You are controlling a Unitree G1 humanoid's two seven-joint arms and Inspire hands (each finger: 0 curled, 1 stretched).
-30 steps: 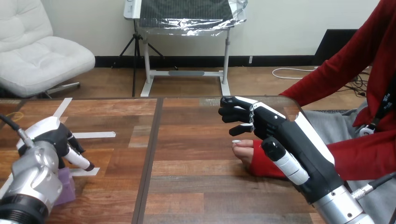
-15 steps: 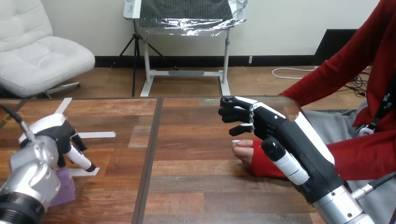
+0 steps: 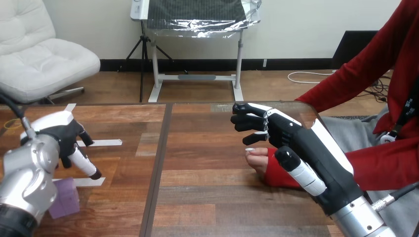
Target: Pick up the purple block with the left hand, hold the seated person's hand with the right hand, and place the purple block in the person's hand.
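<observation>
- Over on the left side of the wooden table, the left hand hangs in the air with its fingers loose and spread, gripping nothing.
- Its thumb slants down and to the right, the tip just above a strip of white tape on the tabletop.
- The purple block sits on the table close to the near edge, below that hand and apart from it. The silver left forearm covers the block's left part.
- No finger of the left hand touches the block.
- A second strip of white tape lies flat on the wood just right of the left hand.
- Now the right side: the right hand reaches in from the lower right corner, white back shell turned up, with its fingers stretched towards the table's middle and only lightly bent.
- The person's hand rests on the table right under those fingers, knuckles tucked, with its red sleeve running back behind the robot's palm.
- The right hand is wide, not wrapped round anything: its fingers sit over the person's hand and its thumb lies on the near side, in front of the sleeve.
- Whether the lowest robot finger touches the person's hand, I cannot tell.
</observation>
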